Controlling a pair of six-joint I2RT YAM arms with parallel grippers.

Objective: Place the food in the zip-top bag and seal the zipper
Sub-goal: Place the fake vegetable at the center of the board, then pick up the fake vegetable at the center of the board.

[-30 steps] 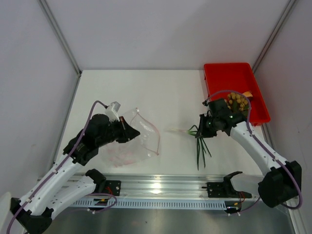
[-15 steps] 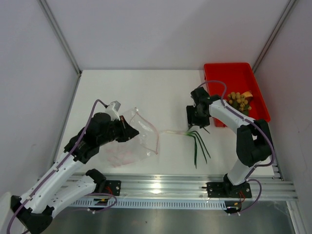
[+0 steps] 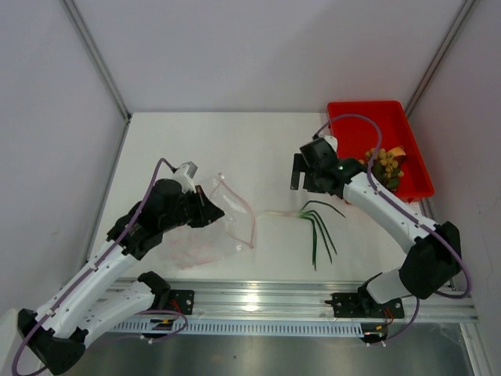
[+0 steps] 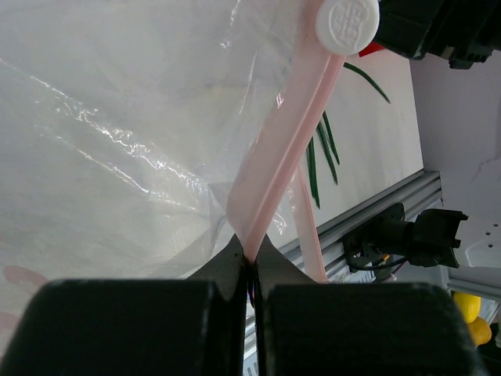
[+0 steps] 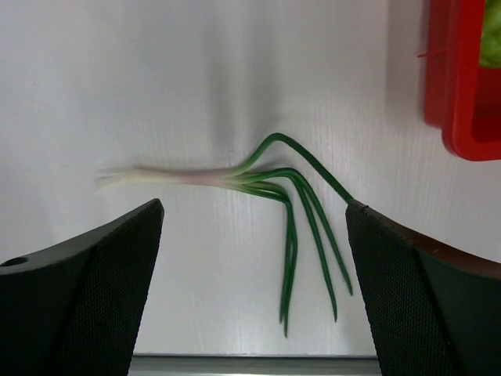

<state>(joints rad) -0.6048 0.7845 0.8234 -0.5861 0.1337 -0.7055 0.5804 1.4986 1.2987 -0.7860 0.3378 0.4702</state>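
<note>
Released and risen, the right gripper gapes above the long green onion, which lies just beside the clear dotted zip-top bag, not inside it; the left gripper clamps the bag's pinkish zipper.

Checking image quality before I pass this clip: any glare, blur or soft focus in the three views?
Top external: evenly lit and sharp, one bright reflection on the metal rail. Left wrist: glare streaks across the zip-top bag; left tool dark in the foreground. Right wrist: green onion and red tray slightly soft.
</note>
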